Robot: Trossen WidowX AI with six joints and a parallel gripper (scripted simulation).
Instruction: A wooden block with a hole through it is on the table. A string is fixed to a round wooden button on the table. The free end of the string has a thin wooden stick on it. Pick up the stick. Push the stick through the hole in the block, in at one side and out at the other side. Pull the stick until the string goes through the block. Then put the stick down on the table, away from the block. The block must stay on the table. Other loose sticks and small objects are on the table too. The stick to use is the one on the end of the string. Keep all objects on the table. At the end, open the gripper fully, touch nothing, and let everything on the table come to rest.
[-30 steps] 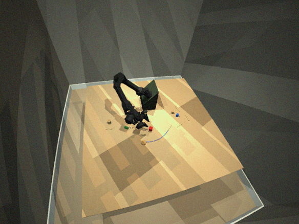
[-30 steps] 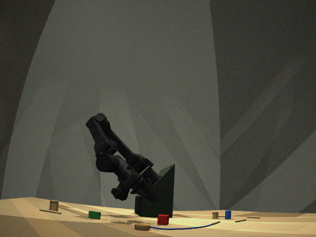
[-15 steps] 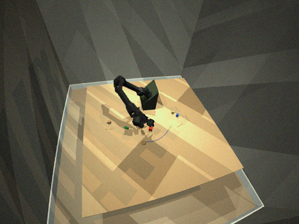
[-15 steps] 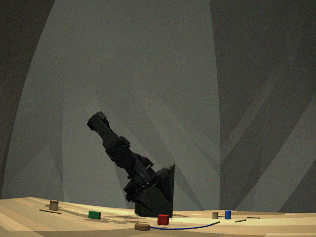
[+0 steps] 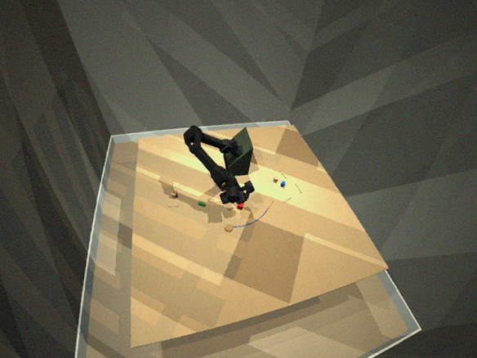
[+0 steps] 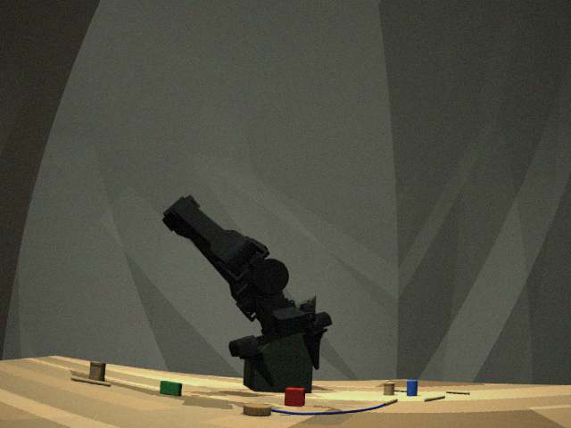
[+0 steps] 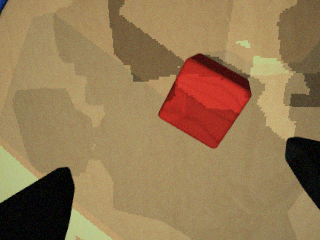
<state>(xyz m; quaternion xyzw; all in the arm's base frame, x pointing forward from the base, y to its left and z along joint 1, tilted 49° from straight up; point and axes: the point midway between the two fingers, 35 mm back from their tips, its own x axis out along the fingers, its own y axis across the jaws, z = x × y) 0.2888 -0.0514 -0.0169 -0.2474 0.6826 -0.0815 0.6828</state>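
Observation:
The red block (image 5: 240,206) (image 6: 294,397) (image 7: 205,102) sits on the table; its hole does not show in these views. My gripper (image 6: 293,376) (image 7: 182,163) is wide open and empty, above the table near the block, with its fingertips apart from it. The round wooden button (image 5: 228,227) (image 6: 257,409) lies in front of the block. The blue string (image 6: 322,413) (image 7: 3,6) curves from the button to the right, outside the block. The thin wooden stick (image 5: 271,203) (image 6: 391,402) on its free end lies on the table to the right of the block.
A green block (image 5: 201,203) (image 6: 170,388), a brown cylinder (image 5: 173,195) (image 6: 97,371) and a loose stick (image 6: 90,381) are at the left. A blue piece (image 5: 282,184) (image 6: 411,388), a tan cylinder (image 5: 274,180) (image 6: 388,389) and loose sticks are at the right.

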